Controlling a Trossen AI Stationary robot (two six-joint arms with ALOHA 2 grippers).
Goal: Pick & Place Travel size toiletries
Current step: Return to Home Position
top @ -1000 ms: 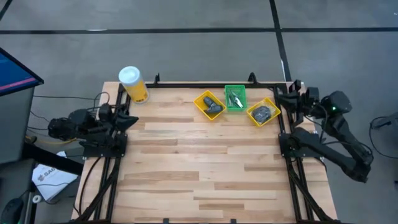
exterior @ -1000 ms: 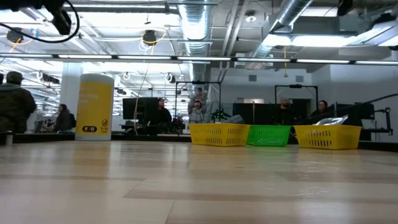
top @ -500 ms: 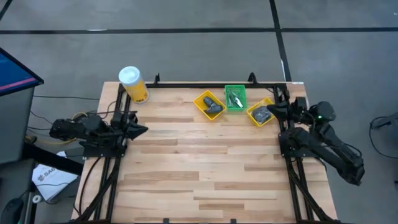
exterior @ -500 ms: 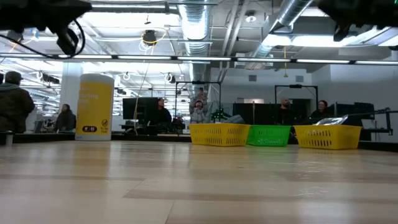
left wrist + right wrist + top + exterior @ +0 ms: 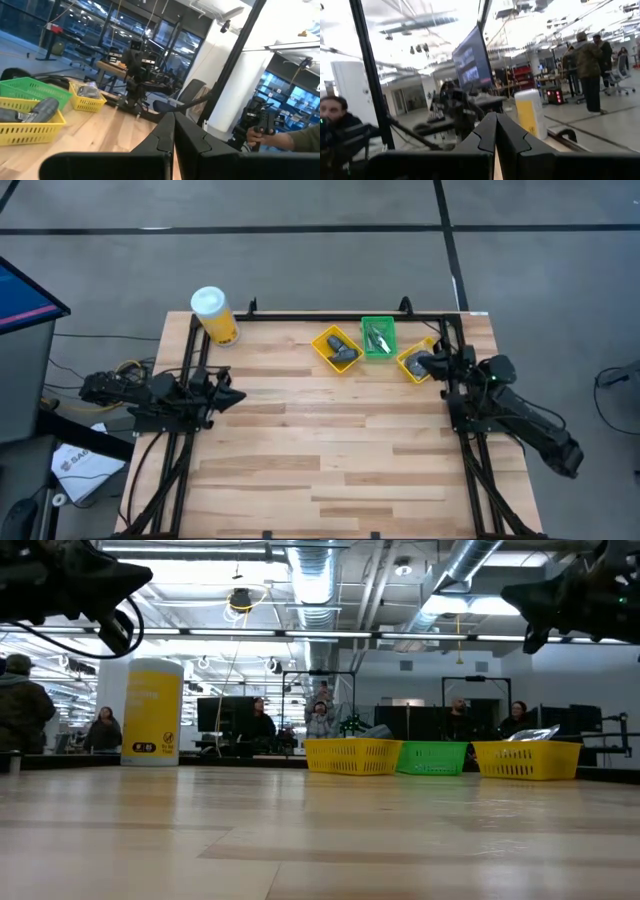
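Three small trays stand in a row at the table's far edge. The left yellow tray [image 5: 336, 347] holds dark grey oblong pieces [image 5: 42, 109]. Shiny silver tools lie in the green tray [image 5: 378, 337]. Dark discs fill the right yellow tray [image 5: 418, 364]. My left gripper [image 5: 238, 393] hovers, shut, at the table's left edge, high above the wood [image 5: 135, 578]. My right gripper [image 5: 424, 363] is shut too and hangs in the air above the right yellow tray's near side [image 5: 520, 602]. Both wrist views show the fingertips closed together [image 5: 174, 134] [image 5: 496, 131].
A yellow canister with a white lid [image 5: 214, 315] stands at the far left corner. The wide wooden tabletop [image 5: 320, 450] stretches in front of the trays. A black frame rail [image 5: 330, 314] runs behind them. People stand in the room beyond the table.
Both arms have swung a little further in over the table edges. The left gripper has moved toward the table's right, over the left edge. The right gripper has moved toward the table's left and come over the right yellow tray. Both have come lower in the low view.
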